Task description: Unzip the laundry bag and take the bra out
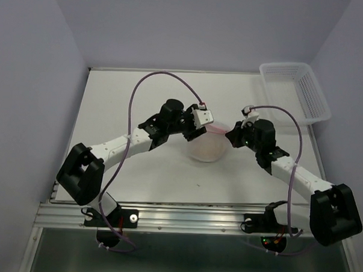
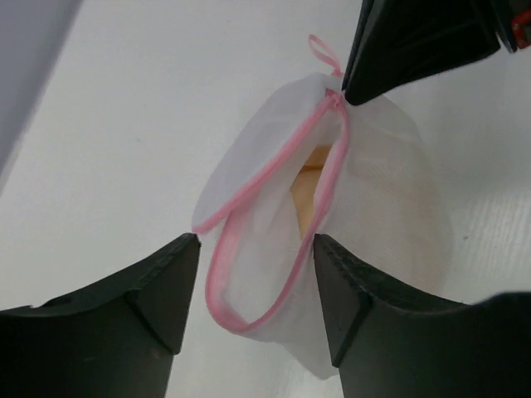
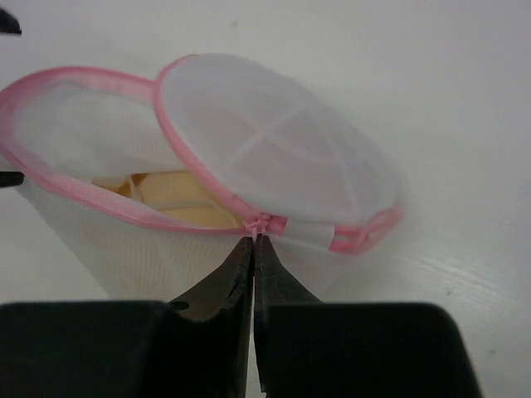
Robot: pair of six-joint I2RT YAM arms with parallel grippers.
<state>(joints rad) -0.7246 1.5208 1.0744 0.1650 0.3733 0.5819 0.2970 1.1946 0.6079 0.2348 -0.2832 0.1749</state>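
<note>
The laundry bag (image 1: 206,146), a white mesh pouch with pink trim, sits mid-table between both arms. In the right wrist view the laundry bag (image 3: 274,149) is unzipped, its round lid lifted, and the beige-peach bra (image 3: 178,195) lies inside. The bra (image 2: 309,195) also shows through the opening in the left wrist view. My right gripper (image 3: 253,240) is shut on the pink zipper pull (image 3: 259,224) at the bag's rim. My left gripper (image 2: 257,249) is open, its jaws either side of the bag's near rim (image 2: 249,319).
A white plastic lattice basket (image 1: 295,90) stands at the table's back right corner. Purple cables loop over both arms. The table's front edge runs along a metal rail (image 1: 184,219).
</note>
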